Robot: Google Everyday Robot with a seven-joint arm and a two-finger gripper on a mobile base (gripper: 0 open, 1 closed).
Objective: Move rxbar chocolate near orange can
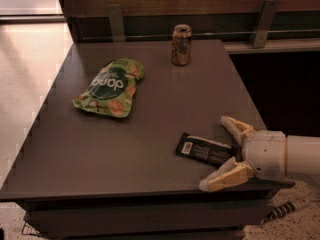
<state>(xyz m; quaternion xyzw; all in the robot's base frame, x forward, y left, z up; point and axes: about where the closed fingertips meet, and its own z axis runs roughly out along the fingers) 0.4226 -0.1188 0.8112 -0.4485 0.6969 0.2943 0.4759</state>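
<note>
Dark brown counter (165,109) is carrying three things here. The orange can (181,45) is standing upright at the far edge, and I can't tell what's inside it. A green snack bag (109,86) is lying flat over on the left. The chocolate bar (205,150) is lying flat near the front right corner, well apart from the can. The pincer (215,153) is reaching in from the right with its fingers spread wide, one on each side of the bar's right end. Can't tell if it's actually touching the bar.
</note>
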